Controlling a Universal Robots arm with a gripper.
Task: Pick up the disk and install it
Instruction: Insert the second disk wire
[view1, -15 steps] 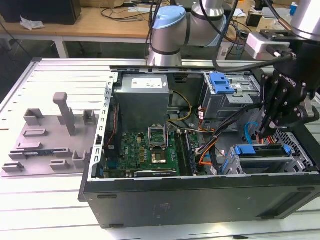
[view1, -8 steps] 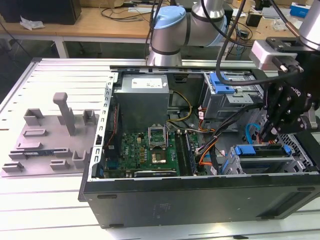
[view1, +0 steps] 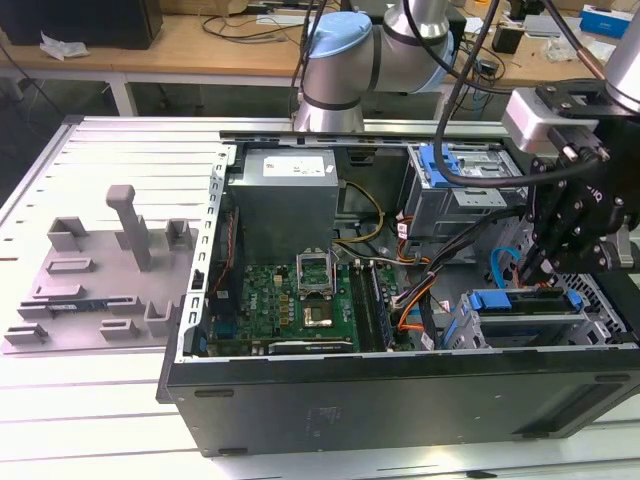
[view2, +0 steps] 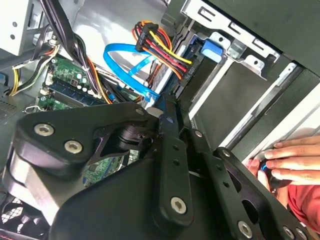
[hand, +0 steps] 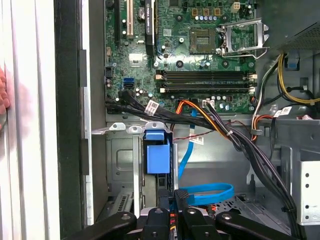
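The disk, framed by its bright blue bracket, sits in the drive bay at the front corner of the open computer case, on the exterior view's right. In the first wrist view the disk shows end-on in its slot, blue tab toward the motherboard. My black gripper hangs directly over it, fingers drawn together, tips at the disk's upper edge. The tips meet just above the bracket in the first wrist view. I cannot tell whether they touch it. The gripper linkage blocks much of the second wrist view.
A thin blue cable loops beside the bay, with bundled power wires nearby. A person's hands are over the table, clear of the case. The motherboard and power supply lie further in. A grey fixture plate lies outside the case.
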